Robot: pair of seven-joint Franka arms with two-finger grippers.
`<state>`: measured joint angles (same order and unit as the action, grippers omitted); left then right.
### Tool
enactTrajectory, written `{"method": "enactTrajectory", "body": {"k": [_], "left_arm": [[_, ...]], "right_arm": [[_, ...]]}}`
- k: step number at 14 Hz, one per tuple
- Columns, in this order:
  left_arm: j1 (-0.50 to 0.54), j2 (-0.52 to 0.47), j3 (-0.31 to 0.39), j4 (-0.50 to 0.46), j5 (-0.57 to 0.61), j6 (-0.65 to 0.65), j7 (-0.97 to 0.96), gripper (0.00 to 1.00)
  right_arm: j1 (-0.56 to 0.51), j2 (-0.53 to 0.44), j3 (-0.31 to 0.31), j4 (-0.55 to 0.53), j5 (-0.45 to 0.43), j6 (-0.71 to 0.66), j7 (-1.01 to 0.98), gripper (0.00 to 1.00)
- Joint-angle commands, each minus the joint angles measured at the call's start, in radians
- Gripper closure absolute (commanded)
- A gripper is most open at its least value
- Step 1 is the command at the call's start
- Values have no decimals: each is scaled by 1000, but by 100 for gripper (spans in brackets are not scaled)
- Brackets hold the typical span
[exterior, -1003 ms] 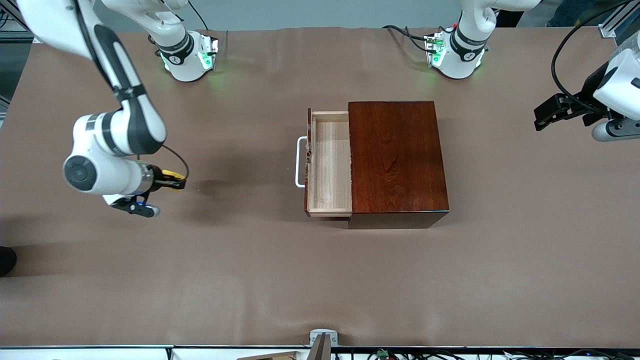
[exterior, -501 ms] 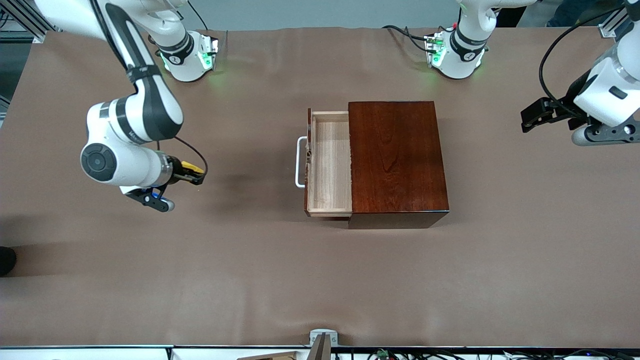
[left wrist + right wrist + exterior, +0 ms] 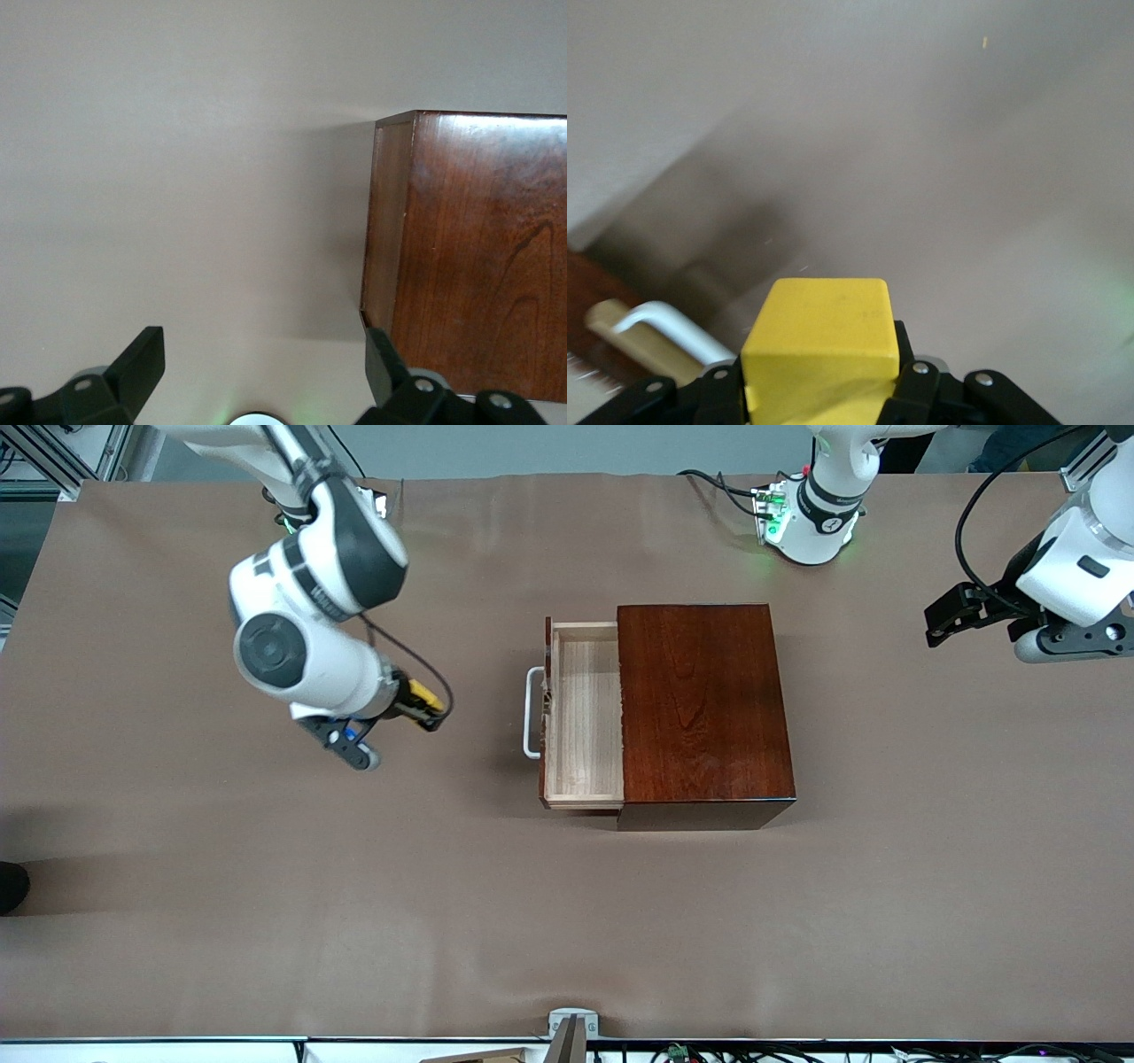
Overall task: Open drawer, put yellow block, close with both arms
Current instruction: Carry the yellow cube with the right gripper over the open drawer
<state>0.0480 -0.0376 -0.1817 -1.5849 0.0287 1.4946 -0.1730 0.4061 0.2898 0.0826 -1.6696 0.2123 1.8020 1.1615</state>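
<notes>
The drawer [image 3: 585, 717] stands pulled out of the dark mahogany box [image 3: 704, 708], toward the right arm's end of the table, and its pale tray is empty. Its white handle [image 3: 530, 713] faces my right gripper. My right gripper [image 3: 427, 710] is shut on the yellow block [image 3: 423, 698] and holds it above the table, a short way in front of the drawer. In the right wrist view the block [image 3: 819, 341] sits between the fingers, with the handle [image 3: 664, 323] past it. My left gripper [image 3: 941, 615] is open and empty, in the air off the box's closed end. The left wrist view shows its fingers [image 3: 142, 363] spread and the box [image 3: 478, 266].
The brown table cover [image 3: 354, 903] is bare around the box. The green-lit arm bases [image 3: 806, 522] stand along the table edge farthest from the front camera. A small grey mount [image 3: 571, 1023] sits at the nearest edge.
My right arm has carried the yellow block toward the drawer, closing much of the gap to the handle. My left gripper shifted slightly and stays off the box's closed end.
</notes>
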Motion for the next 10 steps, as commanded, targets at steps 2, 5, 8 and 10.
{"method": "enactTrajectory", "body": {"k": [2,5,8,10], "left_arm": [[24,-21,-5,0,-21,19,27,0],[35,-19,-5,2,-21,12,29,0],[38,-18,-5,5,-21,12,27,0],[36,-18,-5,3,-18,12,27,0]], "right_arm": [[114,40,-14,109,10,-10,286,100],[169,64,-14,117,12,78,507,100],[233,95,-15,113,-1,158,706,100],[260,103,-15,114,1,174,782,100]]}}
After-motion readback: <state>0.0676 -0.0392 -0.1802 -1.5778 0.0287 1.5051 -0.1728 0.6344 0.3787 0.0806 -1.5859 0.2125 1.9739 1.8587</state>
